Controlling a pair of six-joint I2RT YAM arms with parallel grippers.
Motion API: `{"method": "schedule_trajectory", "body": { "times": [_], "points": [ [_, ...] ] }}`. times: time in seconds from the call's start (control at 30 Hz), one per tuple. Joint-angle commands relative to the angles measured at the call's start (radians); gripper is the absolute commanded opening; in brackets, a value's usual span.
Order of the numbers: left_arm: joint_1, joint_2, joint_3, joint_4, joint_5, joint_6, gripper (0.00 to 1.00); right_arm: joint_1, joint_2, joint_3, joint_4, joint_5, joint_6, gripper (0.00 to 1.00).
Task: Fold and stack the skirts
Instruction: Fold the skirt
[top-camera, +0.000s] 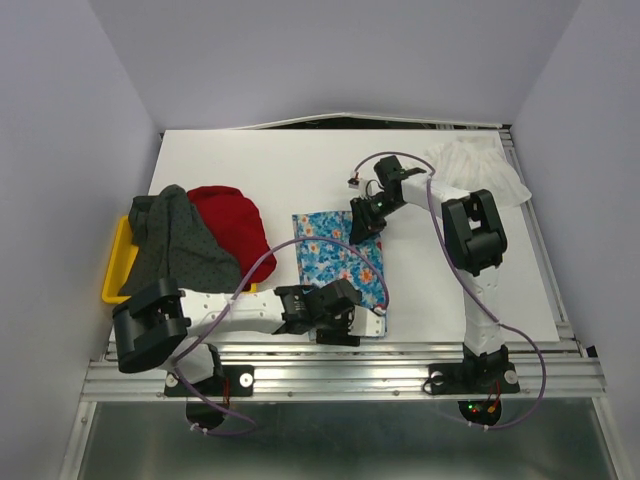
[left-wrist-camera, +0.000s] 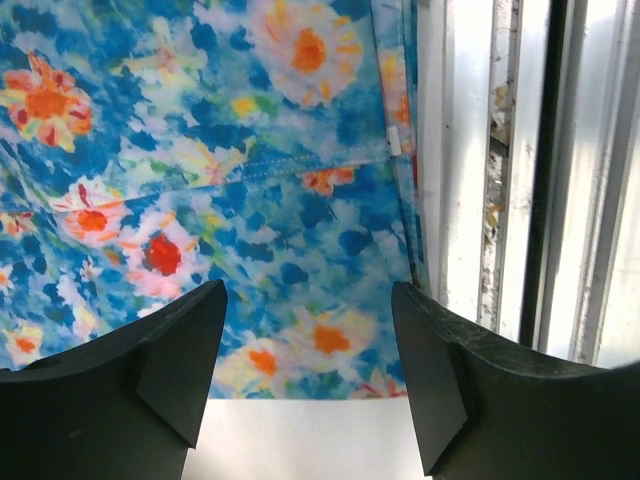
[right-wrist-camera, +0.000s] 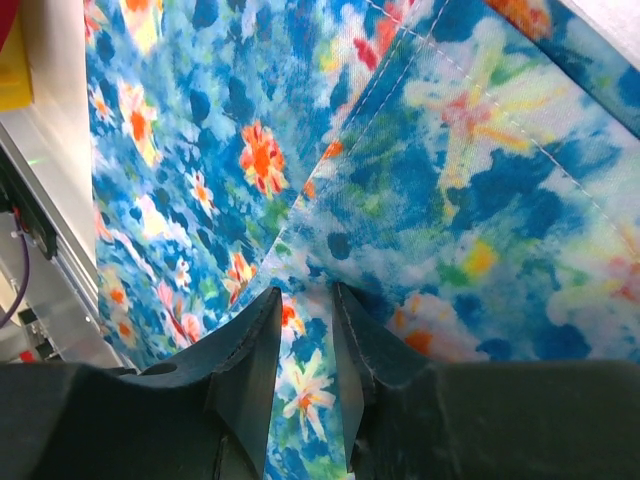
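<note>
The top view alone shows the grey dotted skirt and red skirt heaped at the yellow tray, the white skirt far right, and the blue flowered skirt flat mid-worktop. The wrist views show the left hand open over the blue skirt's near edge and the right hand part open over the skirt. Both arms bend low, inward.
</note>
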Motion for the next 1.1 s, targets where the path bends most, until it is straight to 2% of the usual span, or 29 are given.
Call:
{"method": "schedule_trajectory", "body": {
  "times": [0.0,0.27,0.47,0.6,0.63,0.8,1.07],
  "points": [
    [-0.033,0.048,-0.007,0.090,-0.063,-0.004,0.79,-0.001,0.122,-0.038,0.103,0.311,-0.067,0.34],
    [-0.068,0.171,0.005,0.134,-0.069,-0.045,0.81,-0.001,0.139,-0.061,0.105,0.333,-0.061,0.34],
    [-0.059,0.235,0.025,0.059,0.029,-0.061,0.75,-0.001,0.134,-0.072,0.105,0.333,-0.064,0.34],
    [0.000,0.261,0.031,0.015,0.064,-0.058,0.71,-0.001,0.145,-0.064,0.103,0.368,-0.062,0.34],
    [0.043,0.266,0.034,0.005,0.064,-0.046,0.71,-0.001,0.148,-0.062,0.103,0.373,-0.062,0.34],
    [0.140,0.210,0.042,-0.001,0.006,0.023,0.75,-0.001,0.166,-0.056,0.100,0.408,-0.056,0.33],
    [0.139,0.128,0.114,-0.090,0.026,0.047,0.77,-0.012,0.159,-0.056,0.100,0.429,-0.038,0.33]
  ]
}}
